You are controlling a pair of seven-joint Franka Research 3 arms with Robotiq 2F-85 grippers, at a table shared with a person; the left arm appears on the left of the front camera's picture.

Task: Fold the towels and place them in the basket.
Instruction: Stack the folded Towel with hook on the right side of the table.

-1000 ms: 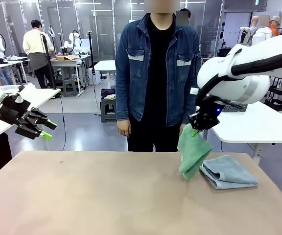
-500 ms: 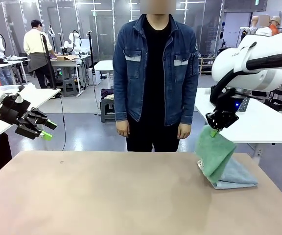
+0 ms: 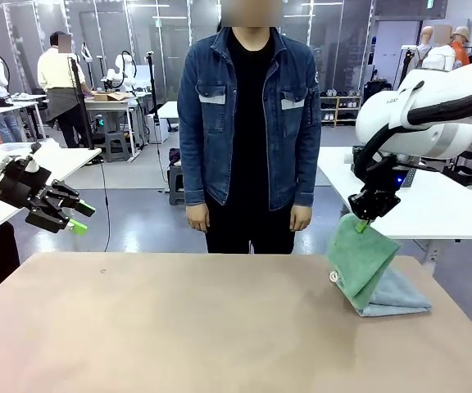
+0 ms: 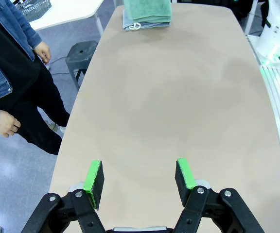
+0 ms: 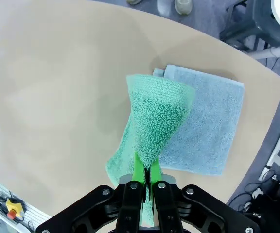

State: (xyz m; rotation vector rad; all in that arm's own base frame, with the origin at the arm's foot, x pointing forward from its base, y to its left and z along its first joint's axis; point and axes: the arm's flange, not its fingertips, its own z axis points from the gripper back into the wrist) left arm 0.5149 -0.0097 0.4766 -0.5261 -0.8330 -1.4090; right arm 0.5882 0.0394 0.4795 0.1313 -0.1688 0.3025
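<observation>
No print readable; right gripper [image 5: 147, 175] jaws pinch green towel [image 5: 152, 121], left gripper [image 4: 139, 180] jaws apart.

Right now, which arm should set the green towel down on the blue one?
Right. The right gripper is shut on the green towel, hanging over the light blue towel. The left gripper is open, above the table's left part.

blue towel [image 3: 396, 296]: partly hidden under green towel [image 3: 362, 258] | left-wrist: top edges cropped
</observation>
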